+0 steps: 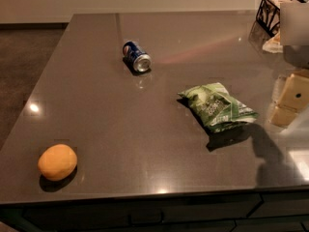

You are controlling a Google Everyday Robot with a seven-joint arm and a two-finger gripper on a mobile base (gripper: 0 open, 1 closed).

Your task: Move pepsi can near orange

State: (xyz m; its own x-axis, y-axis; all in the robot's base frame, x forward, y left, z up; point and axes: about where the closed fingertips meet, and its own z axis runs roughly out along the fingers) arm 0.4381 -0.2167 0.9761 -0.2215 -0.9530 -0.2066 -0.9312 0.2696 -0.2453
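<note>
1. Fingers (297,92) of the gripper (293,96) show as pale yellow blocks at the right edge of the frame, partly cut off; whether they are spread or closed I cannot tell.
2. The pepsi can (136,56) lies on its side on the grey tabletop (145,144), upper centre-left, with a silver end facing the lower right.
3. The orange (57,162) sits at the lower left, near the tabletop's front edge and well apart from the can.
4. A green snack bag (219,106) lies right of centre, between the can and the gripper.
5. A black wire basket (273,11) stands in the upper right corner.
</note>
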